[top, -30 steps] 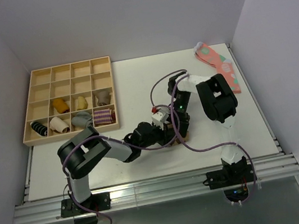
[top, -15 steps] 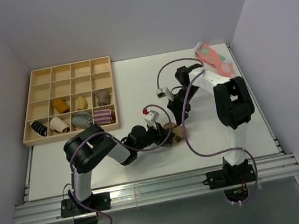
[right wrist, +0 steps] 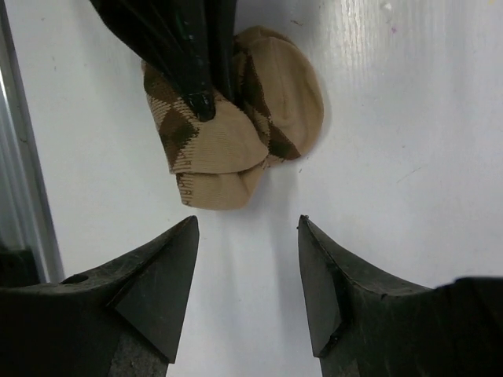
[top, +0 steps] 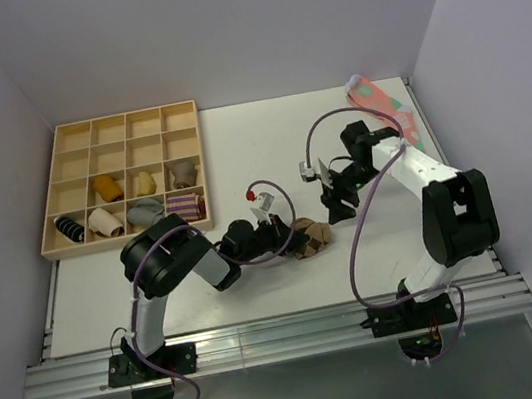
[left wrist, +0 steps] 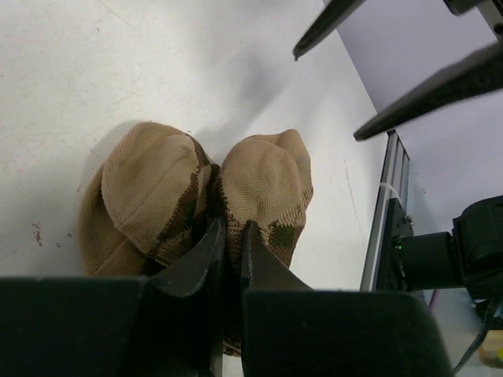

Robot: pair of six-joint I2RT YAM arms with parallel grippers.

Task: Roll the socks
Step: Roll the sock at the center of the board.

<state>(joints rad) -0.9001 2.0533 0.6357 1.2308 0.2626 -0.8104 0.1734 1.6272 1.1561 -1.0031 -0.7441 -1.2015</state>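
Observation:
The tan-brown argyle socks (top: 308, 237) lie as a small bundle on the white table, in front of the left arm's wrist. In the left wrist view the bundle (left wrist: 236, 188) shows two rounded lobes, and my left gripper (left wrist: 233, 228) is shut on a fold of it between them. In the right wrist view the bundle (right wrist: 236, 133) lies just beyond my right gripper (right wrist: 247, 221), which is open, empty and apart from it. From above, the right gripper (top: 338, 203) hovers to the right of the bundle.
A wooden tray of compartments (top: 74, 139) stands at the back left with several rolled socks, among them a purple-striped one (top: 184, 208). Pink socks with teal spots (top: 390, 119) lie at the back right. The table's front rail (top: 268, 341) runs along the near edge.
My right gripper has let go of the bundle and drawn back to the right and away. The left gripper still holds the bundle, which has shifted slightly.

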